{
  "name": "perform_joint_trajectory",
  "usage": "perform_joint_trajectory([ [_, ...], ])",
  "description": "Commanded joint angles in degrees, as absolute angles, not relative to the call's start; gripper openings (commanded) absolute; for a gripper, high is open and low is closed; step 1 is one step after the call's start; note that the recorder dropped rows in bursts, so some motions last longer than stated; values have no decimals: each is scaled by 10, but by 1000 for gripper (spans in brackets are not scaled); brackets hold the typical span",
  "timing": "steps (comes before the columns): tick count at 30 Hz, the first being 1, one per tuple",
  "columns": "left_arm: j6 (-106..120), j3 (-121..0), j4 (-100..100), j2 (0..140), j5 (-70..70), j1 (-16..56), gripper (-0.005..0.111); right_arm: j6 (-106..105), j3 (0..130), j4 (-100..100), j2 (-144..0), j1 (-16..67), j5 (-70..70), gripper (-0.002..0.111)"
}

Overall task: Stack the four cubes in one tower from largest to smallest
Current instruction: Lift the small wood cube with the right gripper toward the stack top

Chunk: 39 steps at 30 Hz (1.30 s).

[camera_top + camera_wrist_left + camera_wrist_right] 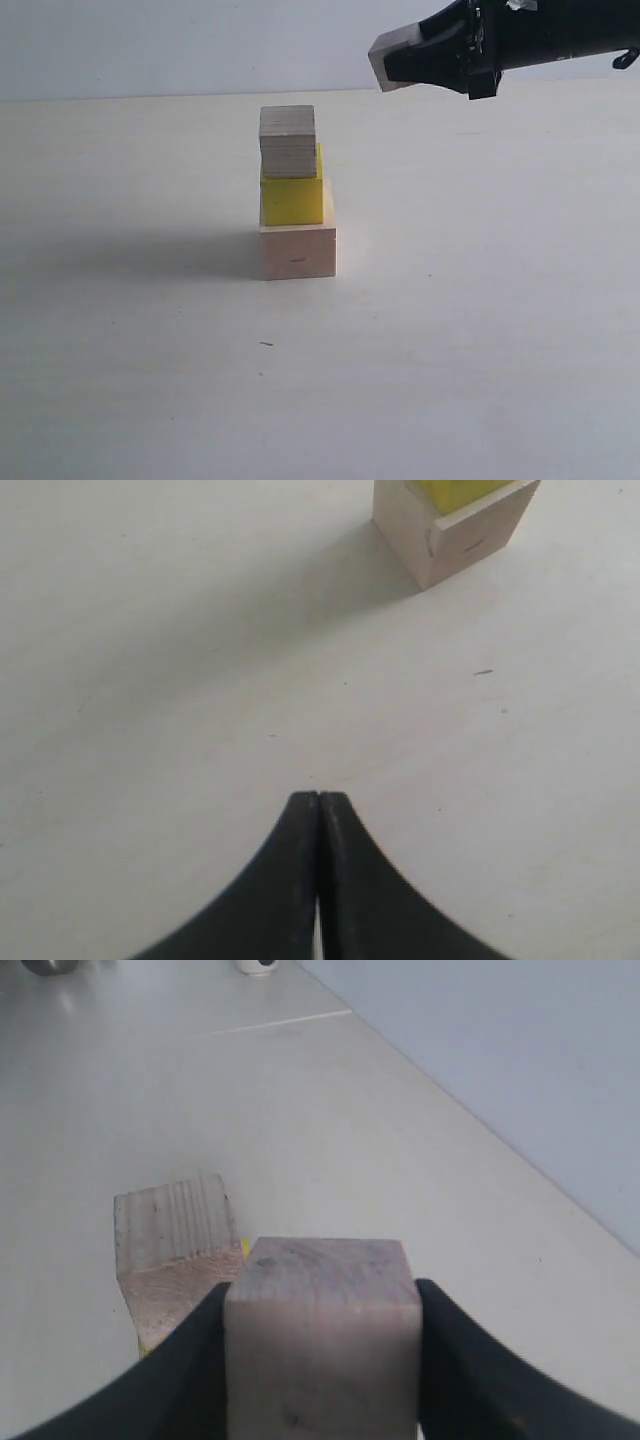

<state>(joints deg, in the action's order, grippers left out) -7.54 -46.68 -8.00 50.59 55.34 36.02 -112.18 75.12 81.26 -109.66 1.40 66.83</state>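
Exterior view shows three of the four cubes stacked on the table [480, 330]: the big cube [298, 251] at the bottom, the yellow cube [292, 198] on it and the small cube [288, 140] on top, set a little toward the yellow one's left edge. Only the smallest cube [320, 1340] appears left to place. It is in the air, up and to the right of the tower and apart from it. The right gripper [400, 60] clamps it on two opposite faces, closed only to the cube's width. The left gripper [319, 810] is over bare table, off to one side of the big cube, its fingers pressed together and holding nothing.
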Motion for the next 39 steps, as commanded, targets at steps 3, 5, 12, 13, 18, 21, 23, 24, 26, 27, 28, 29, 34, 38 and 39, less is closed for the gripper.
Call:
perform_joint_trajectory([
  [3,-76,-467,-73,507,555,359,0,-1128,798,848,-1136,5,700,0],
  [5,-76,-467,-73,507,555,359,0,-1126,798,856,-1145,5,700,0],
  [12,-75,-467,-73,507,553,359,0,-1126,798,858,-1151,7,700,0],
  [13,-75,-467,-73,507,553,359,0,-1126,798,859,-1151,7,700,0],
  [18,-75,-467,-73,507,552,359,0,-1124,798,837,-1136,32,700,0],
  [21,-75,-467,-73,507,552,359,0,-1124,796,836,-1119,53,700,0],
  [23,-75,-467,-73,507,552,359,0,-1131,793,839,-1107,64,700,0],
  [24,-75,-467,-73,507,552,359,0,-1134,793,841,-1103,67,700,0],
  [26,-75,-467,-73,507,552,359,0,-1138,793,847,-1094,67,700,0],
  [27,-75,-467,-73,507,552,359,0,-1138,793,857,-1093,67,700,0],
  [28,-75,-467,-73,507,552,359,0,-1138,793,865,-1093,67,700,0],
  [29,-75,-467,-75,507,552,359,0,-1139,793,870,-1093,70,700,0],
  [34,-74,-467,-77,507,548,359,0,-1163,793,870,-1093,106,700,0],
  [38,-74,-467,-77,507,547,359,0,-1174,793,870,-1097,124,700,0],
  [39,-75,-467,-77,507,548,359,0,-1175,793,871,-1099,124,700,0],
])
